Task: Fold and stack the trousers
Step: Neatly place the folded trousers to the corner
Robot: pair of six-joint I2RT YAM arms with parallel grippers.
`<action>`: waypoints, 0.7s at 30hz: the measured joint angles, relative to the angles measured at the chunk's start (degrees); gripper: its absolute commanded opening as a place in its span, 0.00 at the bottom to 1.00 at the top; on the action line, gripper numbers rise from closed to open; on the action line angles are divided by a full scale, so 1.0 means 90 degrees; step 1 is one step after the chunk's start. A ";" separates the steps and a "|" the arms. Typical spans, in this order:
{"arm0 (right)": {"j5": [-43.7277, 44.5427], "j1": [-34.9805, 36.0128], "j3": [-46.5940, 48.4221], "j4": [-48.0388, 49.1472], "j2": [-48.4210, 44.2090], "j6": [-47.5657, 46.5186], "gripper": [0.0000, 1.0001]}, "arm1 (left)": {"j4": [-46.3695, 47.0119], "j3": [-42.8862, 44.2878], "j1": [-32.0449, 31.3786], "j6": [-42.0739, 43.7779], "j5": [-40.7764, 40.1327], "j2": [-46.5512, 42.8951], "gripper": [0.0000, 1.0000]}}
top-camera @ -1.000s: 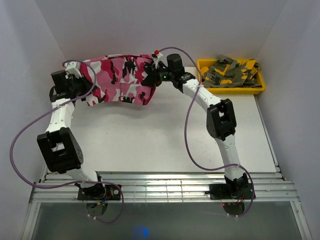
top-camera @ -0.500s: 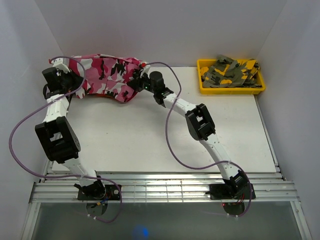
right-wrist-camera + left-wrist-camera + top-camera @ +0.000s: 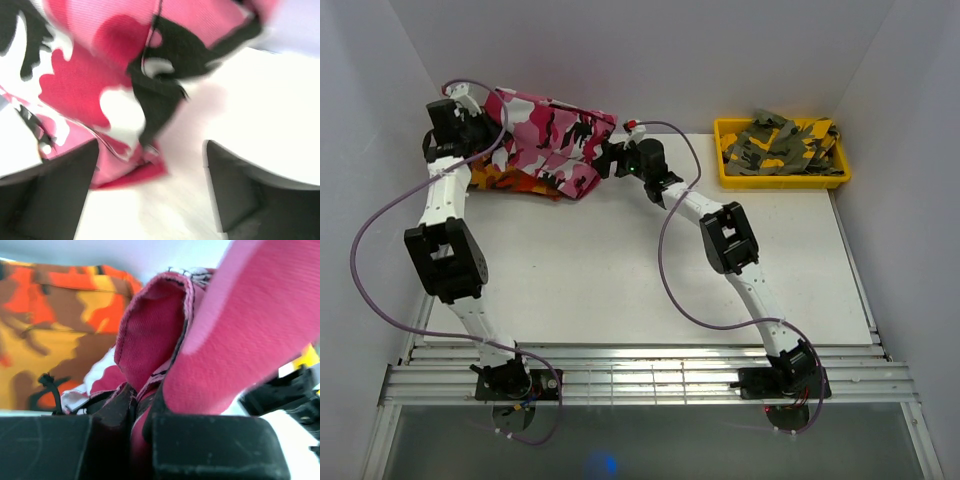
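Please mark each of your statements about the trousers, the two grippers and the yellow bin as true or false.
1. The left gripper is shut on the pink camouflage trousers. True.
2. The right gripper clamps the pink cloth. False: its jaws stand open, with the cloth free in front of them.
3. The yellow bin holds orange trousers. False: it holds olive-grey trousers.
4. Under the pink pair lie orange camouflage trousers. True.

Yellow bin (image 3: 782, 181) holds olive camo trousers (image 3: 780, 145); orange camo trousers (image 3: 505, 181) far-left.
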 measured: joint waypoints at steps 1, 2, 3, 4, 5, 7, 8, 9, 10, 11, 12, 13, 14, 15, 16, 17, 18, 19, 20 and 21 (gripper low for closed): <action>0.0019 -0.0085 -0.0024 -0.0097 -0.0002 0.0010 0.90 | -0.0216 0.0398 -0.0117 -0.0095 -0.0087 0.0236 0.00; 0.0010 -0.0175 -0.0058 -0.0182 -0.0005 -0.0032 0.90 | -0.0413 0.0818 -0.0202 -0.0204 -0.0138 0.0486 0.00; -0.0017 -0.0267 -0.0124 -0.0265 -0.0017 -0.0024 0.90 | -0.0605 0.1214 -0.0299 -0.0313 -0.0170 0.0746 0.00; -0.0044 -0.0359 -0.0216 -0.0345 -0.0049 -0.0010 0.90 | -0.0850 0.1600 -0.0379 -0.0427 -0.0202 0.0996 0.00; -0.0083 -0.0454 -0.0306 -0.0457 -0.0078 0.0000 0.90 | -0.1020 0.1911 -0.0442 -0.0517 -0.0253 0.1214 0.00; -0.0180 -0.0646 -0.0493 -0.0629 -0.0141 0.0012 0.90 | -0.1258 0.2244 -0.0551 -0.0648 -0.0427 0.1506 0.00; -0.0240 -0.0726 -0.0597 -0.0685 -0.0187 0.0027 0.90 | -0.1418 0.2334 -0.0612 -0.0690 -0.0500 0.1576 0.00; -0.0323 -0.0826 -0.0678 -0.0792 -0.0240 0.0032 0.90 | -0.1598 0.2465 -0.0661 -0.0726 -0.0583 0.1659 0.00; -0.0398 -0.0913 -0.0753 -0.0884 -0.0301 0.0036 0.90 | -0.1727 0.2608 -0.0697 -0.0758 -0.0653 0.1749 0.00; -0.0517 -0.1018 -0.0867 -0.0967 -0.0408 0.0051 0.90 | -0.1838 0.2778 -0.0729 -0.0794 -0.0763 0.1846 0.00; -0.0617 -0.1090 -0.0969 -0.1025 -0.0510 0.0053 0.90 | -0.1919 0.2953 -0.0750 -0.0811 -0.0874 0.1940 0.00; -0.0726 -0.1178 -0.1086 -0.1137 -0.0658 0.0053 0.90 | -0.1974 0.3160 -0.0770 -0.0821 -0.1013 0.2052 0.00; -0.0860 -0.1256 -0.1185 -0.1256 -0.0799 0.0036 0.90 | -0.2040 0.3419 -0.0799 -0.0814 -0.1161 0.2181 0.00; -0.1005 -0.1326 -0.1256 -0.1358 -0.0959 0.0007 0.90 | -0.2057 0.3696 -0.0823 -0.0792 -0.1316 0.2336 0.00; -0.1141 -0.1384 -0.1294 -0.1474 -0.1115 -0.0024 0.90 | -0.2018 0.3903 -0.0833 -0.0760 -0.1464 0.2475 0.00; -0.1277 -0.1430 -0.1353 -0.1579 -0.1285 -0.0063 0.90 | -0.2004 0.4070 -0.0831 -0.0707 -0.1598 0.2579 0.00; -0.1421 -0.1462 -0.1426 -0.1676 -0.1472 -0.0121 0.90 | -0.1977 0.4209 -0.0811 -0.0639 -0.1712 0.2679 0.00; -0.1545 -0.1477 -0.1498 -0.1768 -0.1659 -0.0177 0.90 | -0.1931 0.4296 -0.0765 -0.0580 -0.1797 0.2759 0.00; -0.1656 -0.1484 -0.1559 -0.1851 -0.1814 -0.0221 0.90 | -0.1889 0.4328 -0.0712 -0.0549 -0.1834 0.2793 0.00; -0.1780 -0.1484 -0.1610 -0.1943 -0.1977 -0.0282 0.90 | -0.1863 0.4328 -0.0624 -0.0515 -0.1851 0.2832 0.00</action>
